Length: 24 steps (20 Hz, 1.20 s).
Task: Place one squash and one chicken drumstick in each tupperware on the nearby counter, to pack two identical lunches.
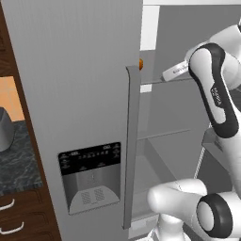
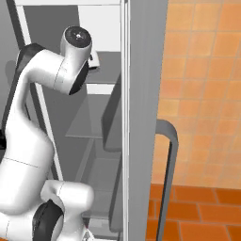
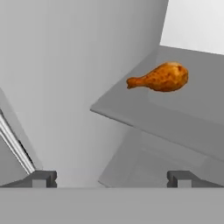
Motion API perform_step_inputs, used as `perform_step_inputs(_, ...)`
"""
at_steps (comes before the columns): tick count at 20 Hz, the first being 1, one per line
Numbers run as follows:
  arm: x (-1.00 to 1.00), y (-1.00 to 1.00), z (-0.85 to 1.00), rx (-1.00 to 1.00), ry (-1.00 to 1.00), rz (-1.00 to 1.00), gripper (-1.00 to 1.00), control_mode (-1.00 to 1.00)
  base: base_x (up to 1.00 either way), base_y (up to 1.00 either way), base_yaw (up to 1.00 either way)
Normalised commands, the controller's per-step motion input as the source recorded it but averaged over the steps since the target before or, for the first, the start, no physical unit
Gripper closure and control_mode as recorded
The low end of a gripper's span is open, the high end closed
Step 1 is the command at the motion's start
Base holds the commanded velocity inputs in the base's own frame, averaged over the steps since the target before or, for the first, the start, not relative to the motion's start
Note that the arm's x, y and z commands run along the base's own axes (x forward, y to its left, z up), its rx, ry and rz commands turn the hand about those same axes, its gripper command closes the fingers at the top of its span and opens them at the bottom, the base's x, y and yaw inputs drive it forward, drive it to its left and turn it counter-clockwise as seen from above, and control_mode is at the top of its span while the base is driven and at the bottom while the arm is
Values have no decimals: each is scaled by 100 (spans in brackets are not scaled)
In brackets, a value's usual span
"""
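Reaching into an open fridge (image 1: 84, 94), the arm (image 1: 214, 92) bends over the grey shelves in the left base view. A sliver of orange, the drumstick (image 1: 140, 64), peeks past the edge of the fridge door, at the near end of an upper shelf (image 1: 162, 81). At the far left a strip of dark marbled desk (image 1: 16, 155) carries a grey vessel (image 1: 4, 128) near its edge, with wood drawers and silver handles (image 1: 12, 228) below.

From the right base view, the arm (image 2: 52, 70) goes in through the fridge's open front; an orange tiled wall (image 2: 207, 84) stands to the right, with a dark curved handle (image 2: 168, 155) in front of it.

Looking along the gripper (image 3: 111, 178) in the hand view, its two fingertips (image 3: 41, 178) stand wide apart, released and holding nothing. The drumstick (image 3: 161, 77) lies on the shelf (image 3: 197, 109) near its left edge, bone tip pointing left, well apart from the gripper.
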Motion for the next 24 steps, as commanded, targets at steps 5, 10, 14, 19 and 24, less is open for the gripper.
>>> perform_step_inputs(5, 78, 3, -8, 0, -1, 0, -100, -100, 0, 0, 0)
perform_step_inputs(10, 76, 1, -4, 0, 0, 0, -100, -100, 0, 0, 0)
perform_step_inputs(14, 59, 0, 0, 0, 0, -1, -100, -100, 0, 0, 0)
perform_step_inputs(19, 27, 0, 0, 2, 0, -17, -100, -100, 0, 0, 0)
perform_step_inputs(24, 0, 2, 0, 12, 0, -27, -100, -100, 0, 0, 0)
